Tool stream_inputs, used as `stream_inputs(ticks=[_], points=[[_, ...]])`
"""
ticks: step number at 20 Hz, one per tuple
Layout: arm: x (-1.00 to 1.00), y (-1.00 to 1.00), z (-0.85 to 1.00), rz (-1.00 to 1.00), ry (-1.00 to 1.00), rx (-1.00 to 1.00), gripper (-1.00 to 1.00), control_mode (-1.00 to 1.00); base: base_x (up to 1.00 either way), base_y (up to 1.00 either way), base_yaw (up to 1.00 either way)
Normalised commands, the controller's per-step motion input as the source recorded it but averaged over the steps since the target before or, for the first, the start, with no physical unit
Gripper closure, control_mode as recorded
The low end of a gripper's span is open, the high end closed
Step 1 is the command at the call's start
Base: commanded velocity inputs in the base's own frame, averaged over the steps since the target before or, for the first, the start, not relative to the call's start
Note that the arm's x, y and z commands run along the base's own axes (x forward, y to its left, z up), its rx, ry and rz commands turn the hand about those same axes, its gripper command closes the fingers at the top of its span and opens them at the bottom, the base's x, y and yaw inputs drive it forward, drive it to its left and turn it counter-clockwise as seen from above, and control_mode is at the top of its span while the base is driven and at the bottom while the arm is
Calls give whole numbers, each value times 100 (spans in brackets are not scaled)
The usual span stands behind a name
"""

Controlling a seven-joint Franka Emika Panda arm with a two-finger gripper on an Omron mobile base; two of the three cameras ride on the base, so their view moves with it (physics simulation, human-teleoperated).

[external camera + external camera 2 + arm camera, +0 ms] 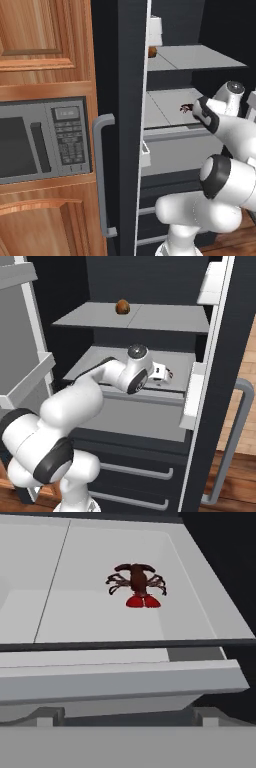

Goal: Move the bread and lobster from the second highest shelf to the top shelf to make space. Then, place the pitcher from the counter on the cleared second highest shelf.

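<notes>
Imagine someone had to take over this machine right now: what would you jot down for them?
Gripper: open, holding nothing, in front of the second highest shelf.
Bread: already on the top shelf.
Lobster: lying on the second highest shelf, ahead of the gripper, not touched.
Done: bread moved up.
Left: lift the lobster to the top shelf, then bring the pitcher from the counter and set it on the cleared shelf.

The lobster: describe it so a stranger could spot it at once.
Look into the open dark fridge, at the second highest shelf, just below the top shelf where the bread sits. The lobster lies flat there: dark red, with thin splayed legs, unlike the round brown bread.
</notes>
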Motion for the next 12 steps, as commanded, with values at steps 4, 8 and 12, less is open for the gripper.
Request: stream_inputs(ticks=[4,8,12], points=[[34,-29,-23,0,0,0,-100,-100,0,0,0],[56,-17,-5,0,0,0,-100,-100,0,0,0],[61,-5,0,0,0,0,-100,-100,0,0,0]])
